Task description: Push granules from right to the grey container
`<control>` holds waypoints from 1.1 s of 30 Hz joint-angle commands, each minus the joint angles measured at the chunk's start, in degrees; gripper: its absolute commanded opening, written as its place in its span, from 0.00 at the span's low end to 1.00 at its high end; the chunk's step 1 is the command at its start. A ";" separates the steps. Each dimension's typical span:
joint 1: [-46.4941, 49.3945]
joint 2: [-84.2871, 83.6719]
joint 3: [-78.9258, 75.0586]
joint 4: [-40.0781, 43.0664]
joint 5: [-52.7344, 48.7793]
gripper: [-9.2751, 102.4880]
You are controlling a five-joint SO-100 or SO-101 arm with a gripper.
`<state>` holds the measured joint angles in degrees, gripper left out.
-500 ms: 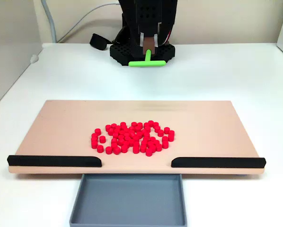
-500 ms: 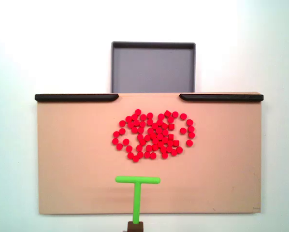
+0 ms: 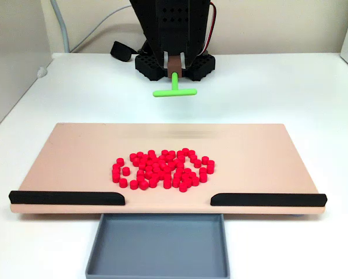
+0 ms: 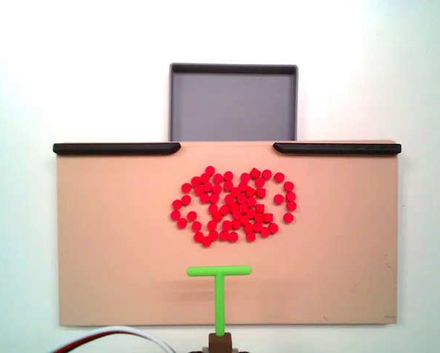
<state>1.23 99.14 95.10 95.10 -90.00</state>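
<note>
Loose cluster of small red cylindrical granules (image 4: 235, 206) is sitting mid tan board (image 4: 102, 243), apart from the green T-shaped pusher stick (image 4: 219, 283). Shallow grey plastic container (image 4: 233, 103) is lying bare-floored beyond the black strips (image 4: 117, 148). The fingers are standing shut on the pusher stick.

A white table (image 3: 267, 93) carries a tan board (image 3: 69, 151). The grey container (image 3: 157, 247) lies just beside the board's edge, and the arm's black base (image 3: 148, 65) stands opposite
</note>
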 commanded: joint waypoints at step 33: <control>-0.44 1.41 -1.85 -0.09 2.29 0.08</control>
<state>1.23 99.14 95.10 95.01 -88.42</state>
